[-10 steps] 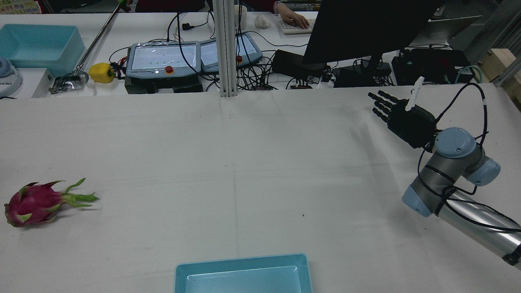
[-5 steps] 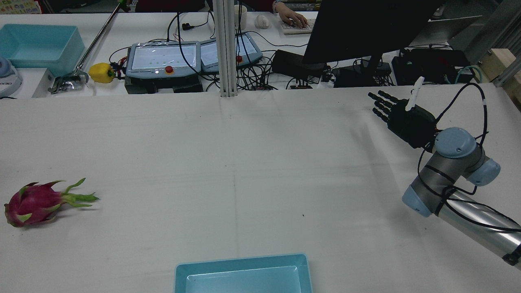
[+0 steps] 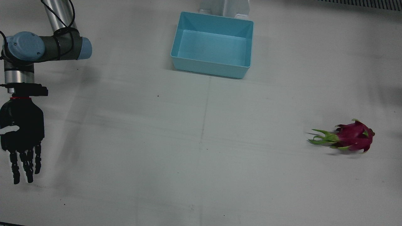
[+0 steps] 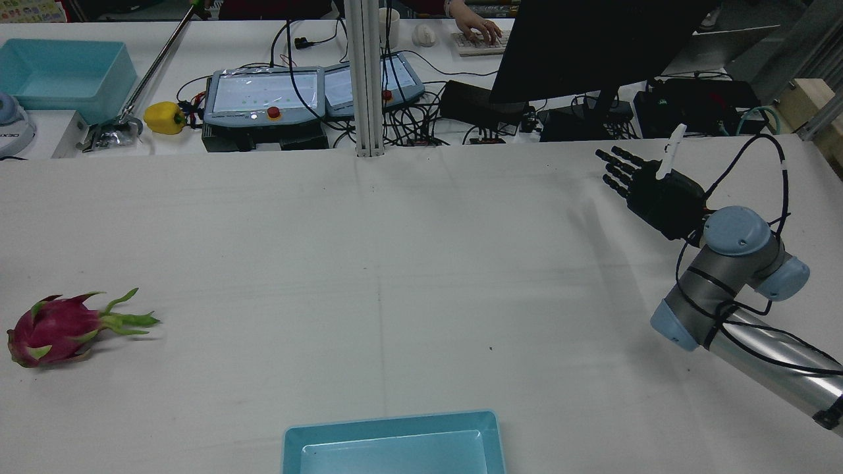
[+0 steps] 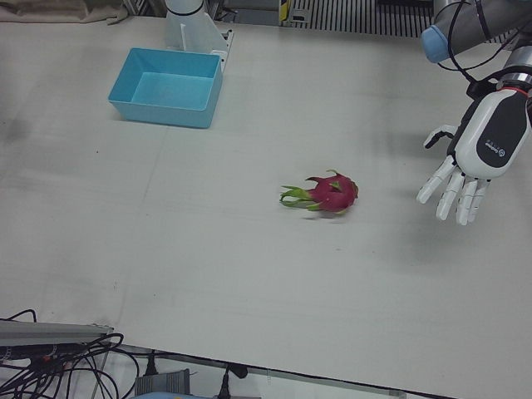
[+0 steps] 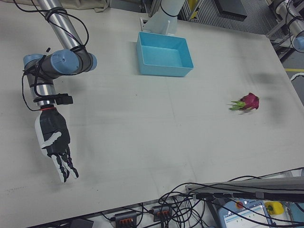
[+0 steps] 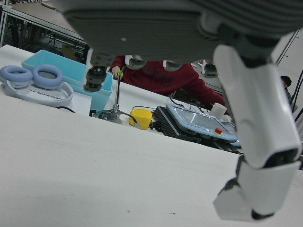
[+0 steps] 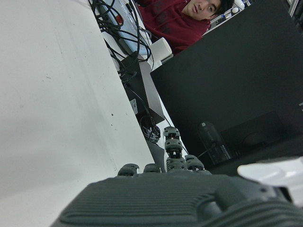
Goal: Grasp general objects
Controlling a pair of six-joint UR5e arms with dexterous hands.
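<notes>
Dragon fruit (image 5: 331,193): probably heavy, slippery; grasp the body, not the soft leaves.
Left hand (image 5: 474,154): spread, empty, nearest.
Right hand (image 3: 22,131): empty, fingers extended, opposite edge.

Dragon fruit (image 3: 354,137) (image 4: 49,329) (image 5: 330,193) (image 6: 247,102): one whole fruit with magenta skin and green-tipped scales, lying on its side on the white table, near the edge on the robot's left. Its long green leafy end points toward the table's middle. Nothing touches it.
</notes>
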